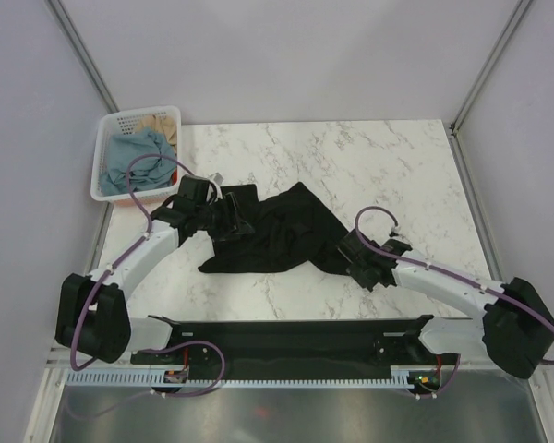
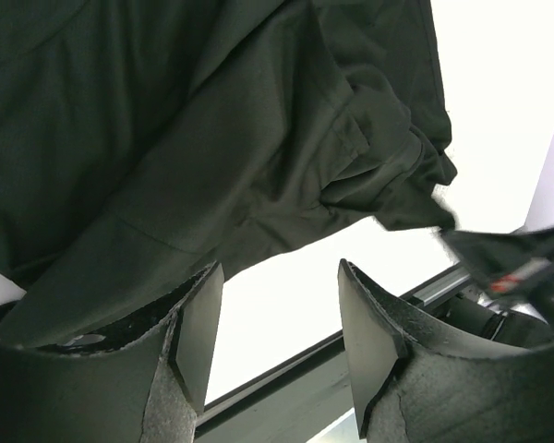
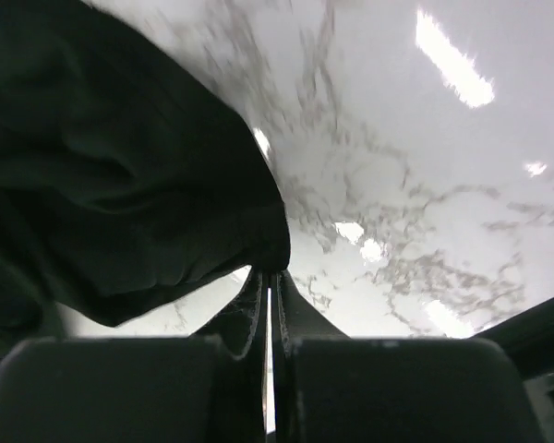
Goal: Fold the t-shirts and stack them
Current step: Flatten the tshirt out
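Black t-shirt (image 1: 275, 233): lies crumpled and unfolded on the marble table (image 1: 369, 157), roughly mid-table, a bit left of centre. One bunched part runs toward the right edge.

Left end effector (image 2: 279, 318): released, fingers spread wide with nothing between them. It hovers over the shirt's left part; the wrist view shows dark fabric just past the fingertips and bare table below them.

Right end effector (image 3: 270, 277): clenched, fingers pressed flat together. The tips meet at the shirt's right-hand edge and appear to pinch a bit of hem, but the wrist view is blurred there.

White slotted basket (image 1: 109, 183): sits at the far-left corner of the table. Inside are a dusty blue t-shirt (image 1: 134, 159) toward the near side and a tan t-shirt (image 1: 162, 124) toward the far side, both loosely heaped, not folded.
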Available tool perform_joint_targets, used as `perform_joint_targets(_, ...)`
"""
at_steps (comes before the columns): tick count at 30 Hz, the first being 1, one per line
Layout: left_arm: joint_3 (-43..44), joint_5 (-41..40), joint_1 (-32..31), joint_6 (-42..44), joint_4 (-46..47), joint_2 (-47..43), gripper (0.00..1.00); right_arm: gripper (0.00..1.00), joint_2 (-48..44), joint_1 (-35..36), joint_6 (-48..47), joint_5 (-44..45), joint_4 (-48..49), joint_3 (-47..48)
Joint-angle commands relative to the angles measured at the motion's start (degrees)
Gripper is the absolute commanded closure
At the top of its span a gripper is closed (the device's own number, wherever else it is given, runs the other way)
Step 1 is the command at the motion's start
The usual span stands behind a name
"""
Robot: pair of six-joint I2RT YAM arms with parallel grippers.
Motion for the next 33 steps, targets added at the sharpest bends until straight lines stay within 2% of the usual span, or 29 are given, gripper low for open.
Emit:
perform_joint_targets(1, 4.0, 1.5, -0.9, 4.3, 1.9, 1.9, 0.40, 1.00, -5.4, -2.0, -10.7, 15.5, -8.5, 6.3)
perform_joint_targets(9, 9.9, 1.9, -2.4, 7.8, 1.6, 12.9, 0.45, 1.00, -6.7, -8.3, -21.0, 25.1, -15.4, 10.4)
perform_joint_targets(14, 10.3, -1.3, -9.4, 8.3, 1.8, 14.1, 0.46, 1.00, -8.2, -14.9, -27.2, 27.6, -15.4, 11.9)
perform_joint_targets(16, 11.9, -1.3, -13.3, 8.4, 2.4, 15.2, 0.46, 1.00, -8.8, -15.3, -27.5, 28.1, -15.3, 12.2)
perform_joint_targets(21, 16.1, -1.3, -18.2, 6.2, 4.7, 20.9, 0.46, 1.00, -10.3, -15.3, -28.8, 26.9, -13.0, 11.6)
perform_joint_targets(25, 17.7, -5.1, -22.2, 5.7, 4.9, 24.9, 0.47, 1.00, -10.4, -15.4, -28.9, 26.4, -12.9, 11.9)
perform_joint_targets(33, 20.5, -20.3, -27.4, 4.3, 4.8, 28.8, 0.49, 1.00, -12.3, -15.2, -29.9, 23.5, -10.3, 11.0)
